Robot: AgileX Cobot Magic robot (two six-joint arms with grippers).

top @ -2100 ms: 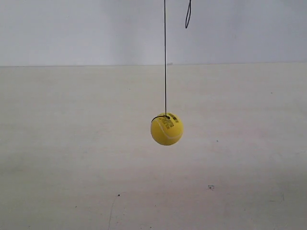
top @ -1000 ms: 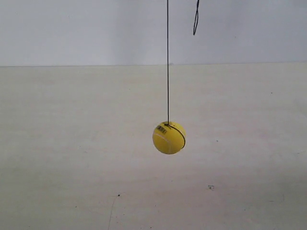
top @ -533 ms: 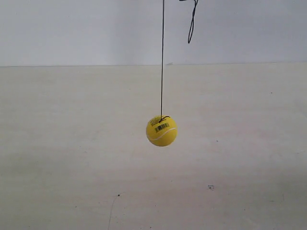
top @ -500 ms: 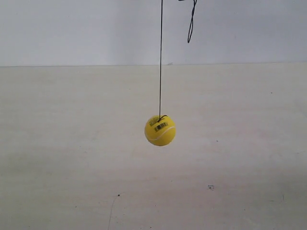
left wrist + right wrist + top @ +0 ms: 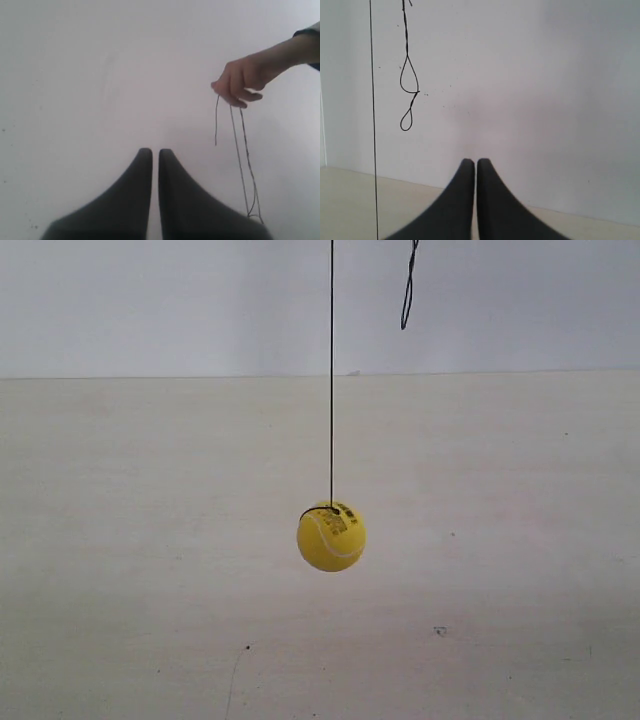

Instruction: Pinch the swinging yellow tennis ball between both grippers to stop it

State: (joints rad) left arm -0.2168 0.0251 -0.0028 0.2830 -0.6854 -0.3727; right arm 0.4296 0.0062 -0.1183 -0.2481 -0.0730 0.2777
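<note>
The yellow tennis ball [image 5: 331, 536] hangs in mid-air on a thin black string [image 5: 332, 370] above the pale table, near the middle of the exterior view. No arm shows in that view. In the left wrist view my left gripper [image 5: 155, 151] is shut with nothing between its black fingers; the ball is out of that view. My right gripper [image 5: 475, 161] is shut and empty too, pointing at the white wall. The taut string [image 5: 372, 120] runs down beside it, with the ball out of that view.
A person's hand [image 5: 239, 82] holds the string's upper end, with loose strands [image 5: 243, 150] trailing from it. A loose loop of string [image 5: 407, 285] dangles at the top of the exterior view and shows as a looped strand [image 5: 409, 85] against the wall. The table [image 5: 150, 540] is pale wood.
The ball keeps swinging: it has dropped lower in the exterior view and turned, so its barcode label has rotated away. The dangling loop has shifted slightly right.
</note>
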